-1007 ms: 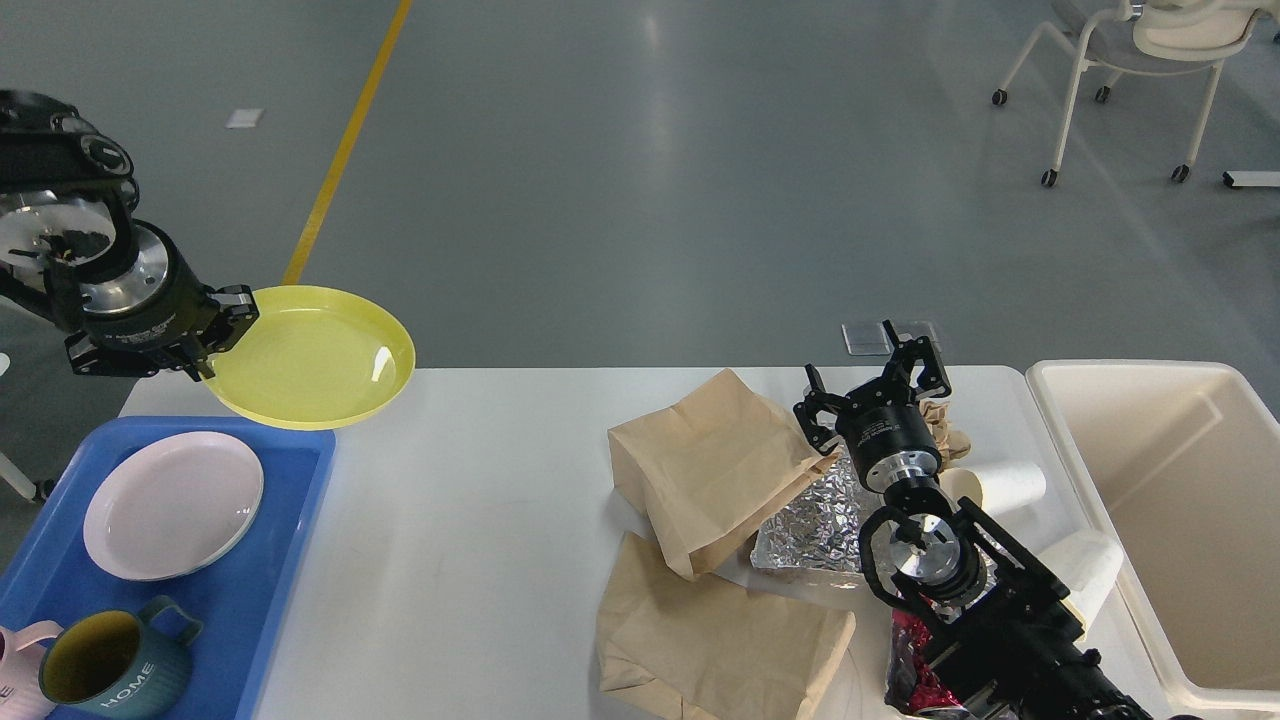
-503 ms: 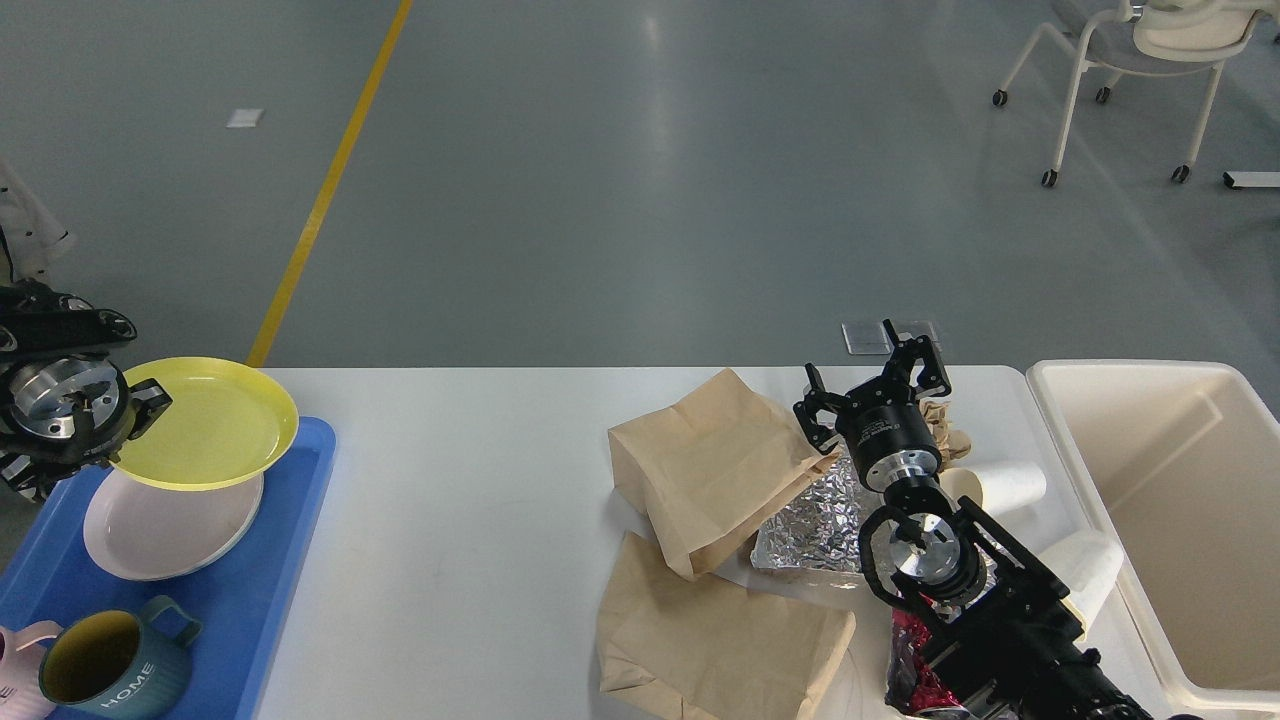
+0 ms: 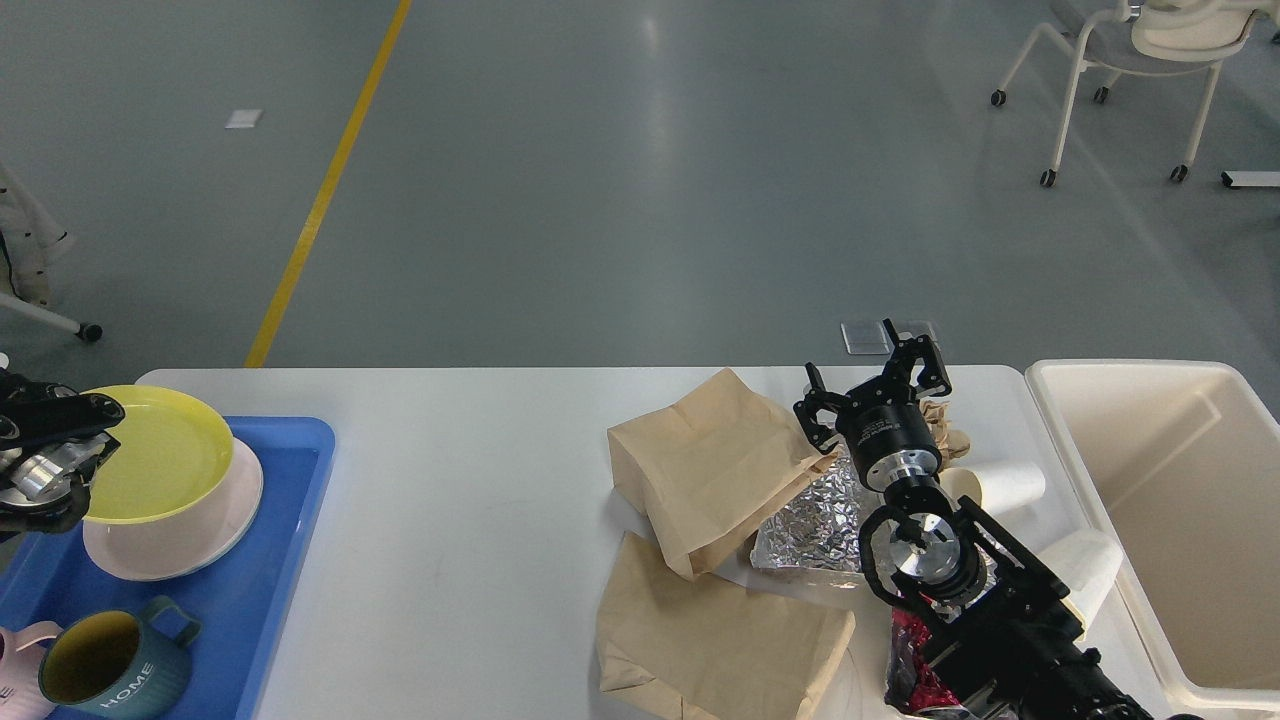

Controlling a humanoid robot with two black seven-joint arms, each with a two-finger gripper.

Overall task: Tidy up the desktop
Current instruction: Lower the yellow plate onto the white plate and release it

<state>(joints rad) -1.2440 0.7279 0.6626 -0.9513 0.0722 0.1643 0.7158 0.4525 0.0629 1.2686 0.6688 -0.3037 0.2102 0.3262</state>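
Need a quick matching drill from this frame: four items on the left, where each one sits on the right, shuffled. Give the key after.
Items:
1. yellow plate
2. teal mug
3. foil sheet
4. cream bin

Places:
A. beside the table's right end
B. above the pink plate in the blue tray
C. near corner of the blue tray
D. on the table, partly under a paper bag

Pairs: 1-B, 2-C, 3-D, 4-A

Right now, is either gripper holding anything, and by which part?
The left gripper grips the yellow plate by its left rim. The right gripper is open, holding nothing.
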